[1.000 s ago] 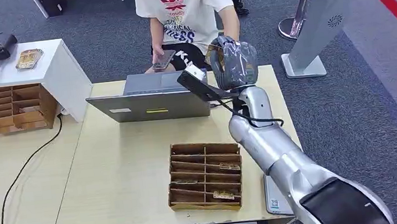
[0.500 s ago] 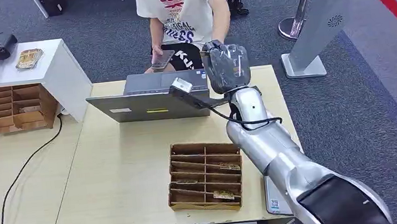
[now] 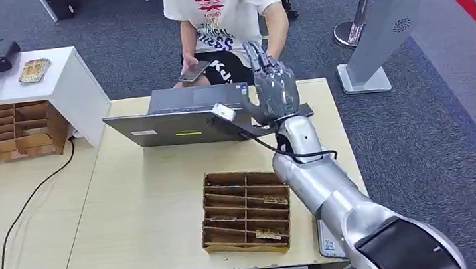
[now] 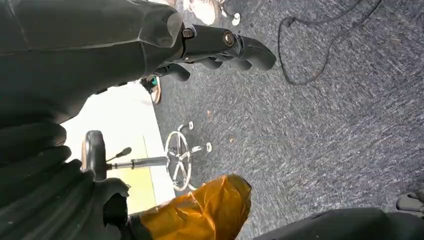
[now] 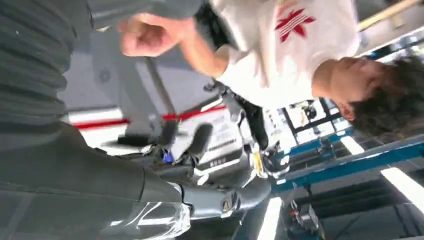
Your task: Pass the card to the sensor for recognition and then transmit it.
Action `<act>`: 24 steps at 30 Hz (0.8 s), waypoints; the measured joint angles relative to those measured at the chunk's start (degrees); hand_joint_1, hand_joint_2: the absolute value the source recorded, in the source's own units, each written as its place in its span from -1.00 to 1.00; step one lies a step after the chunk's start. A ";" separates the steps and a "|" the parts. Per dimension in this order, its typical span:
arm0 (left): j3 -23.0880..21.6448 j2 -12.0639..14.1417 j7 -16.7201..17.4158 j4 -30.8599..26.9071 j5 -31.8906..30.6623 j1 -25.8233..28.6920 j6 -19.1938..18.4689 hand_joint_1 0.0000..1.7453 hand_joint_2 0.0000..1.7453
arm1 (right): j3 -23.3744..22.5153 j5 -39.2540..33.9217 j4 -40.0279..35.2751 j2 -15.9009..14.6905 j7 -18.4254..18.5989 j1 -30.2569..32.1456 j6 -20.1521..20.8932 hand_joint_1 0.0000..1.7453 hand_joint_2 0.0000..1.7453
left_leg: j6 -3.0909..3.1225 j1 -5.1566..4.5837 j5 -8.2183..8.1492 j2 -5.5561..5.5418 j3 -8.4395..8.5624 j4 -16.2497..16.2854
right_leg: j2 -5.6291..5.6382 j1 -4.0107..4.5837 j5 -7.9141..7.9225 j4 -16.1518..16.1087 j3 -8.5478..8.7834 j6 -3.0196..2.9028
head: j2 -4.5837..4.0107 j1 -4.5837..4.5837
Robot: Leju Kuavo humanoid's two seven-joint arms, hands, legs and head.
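The card cannot be made out in any view. In the head view, the right hand [image 3: 275, 90] is raised over the far right of the bench [image 3: 149, 204], fingers straight and apart, toward a seated person [image 3: 222, 9] behind the laptop [image 3: 180, 117]. The compartmented cardboard tray [image 3: 247, 210] nearby holds flat items. A card is likely light, stiff, thin and slippery, best pinched by its edges.

Left wrist view: the left hand [image 4: 220, 47] hangs, fingers extended, holding nothing.

Right wrist view: the person's hand [image 5: 150, 35] reaches close.
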 joint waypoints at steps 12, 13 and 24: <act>0.06 -0.17 0.00 0.00 5.00 0.70 1.66 -1.00 1.00 | -3.37 -40.35 -33.08 1.73 -10.59 21.47 5.03 -1.00 1.00 | 0.01 -0.02 -0.08 -0.07 -0.06 -0.01 | -0.06 -0.01 -0.06 -0.04 -0.06 0.07 | 0.00 0.00; 0.11 -0.17 0.00 0.00 5.40 0.75 1.70 -1.00 1.00 | -3.35 -42.52 -36.04 1.49 -10.72 23.94 6.39 -1.00 1.00 | 0.01 -0.02 -0.08 -0.07 -0.07 -0.01 | -0.05 -0.01 -0.07 -0.04 -0.06 0.07 | 0.00 -0.02; 0.15 -0.96 2.64 0.00 7.22 0.83 3.72 -1.00 1.00 | -1.65 -47.34 -55.76 -3.91 -11.53 44.25 14.14 -1.00 1.00 | 0.00 -0.03 -0.11 -0.07 -0.13 -0.01 | -0.06 -0.02 -0.09 -0.06 -0.10 0.09 | 0.00 0.00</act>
